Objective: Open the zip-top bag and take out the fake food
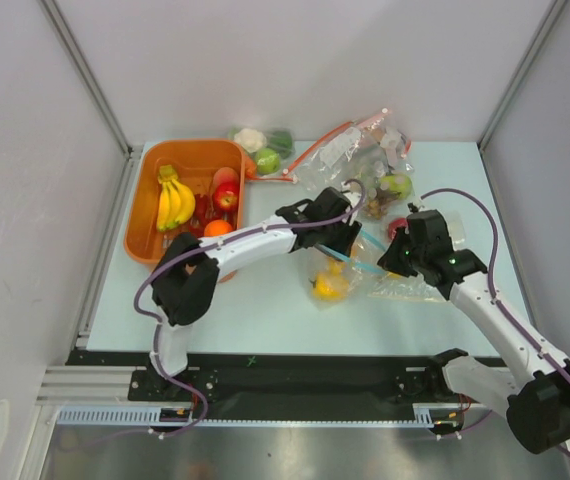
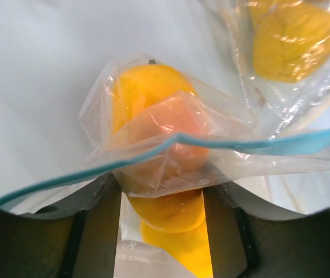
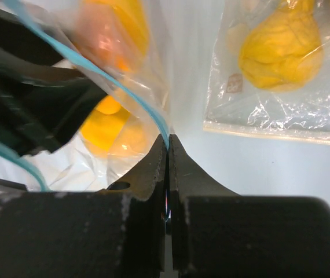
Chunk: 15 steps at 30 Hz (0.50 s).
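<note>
Pinching the zip-top bag [image 1: 350, 280] by its teal strip [image 3: 153, 110] with right jaws, at middle of the counter [image 1: 265, 315]. Left jaws at its mouth, half-closed around the fake food [image 2: 153, 98]; cannot tell if gripped.

**Zip-top bag held with mouth parted, yellow fruit inside**

The zip-top bag [image 1: 350, 262] is seen at the centre of the top view, between the two arms. It is clear and crinkled, and the teal-blue zip strip along its mouth is parted into two separate lines. One end of the strip is pinched between the closed jaws of the right gripper [image 3: 168, 142].

The fake food [image 1: 327, 287] inside is made up of yellow-orange pieces gathered at the bag's lower left end. One piece is clasped between the jaws of the left gripper [image 2: 165, 197].

A yellow banana bunch [image 1: 175, 200] and a round orange [image 1: 217, 228] are found in the orange tray [image 1: 145, 215] at the upper left.
</note>
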Each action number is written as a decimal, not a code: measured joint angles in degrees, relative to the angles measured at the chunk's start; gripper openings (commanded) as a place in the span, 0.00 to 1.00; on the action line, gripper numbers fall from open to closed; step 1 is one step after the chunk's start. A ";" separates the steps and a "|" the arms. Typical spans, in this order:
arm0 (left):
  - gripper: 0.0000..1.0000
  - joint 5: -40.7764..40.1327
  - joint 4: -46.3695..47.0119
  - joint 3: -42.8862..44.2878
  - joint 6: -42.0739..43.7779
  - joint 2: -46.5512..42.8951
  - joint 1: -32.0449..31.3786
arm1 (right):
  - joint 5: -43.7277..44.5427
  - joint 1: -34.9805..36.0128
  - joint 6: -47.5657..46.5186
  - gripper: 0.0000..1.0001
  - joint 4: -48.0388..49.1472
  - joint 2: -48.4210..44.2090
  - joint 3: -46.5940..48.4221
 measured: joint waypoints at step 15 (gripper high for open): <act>0.02 12.83 -10.08 1.44 0.07 -6.29 3.52 | 4.07 3.19 -0.52 0.00 -0.28 0.98 2.99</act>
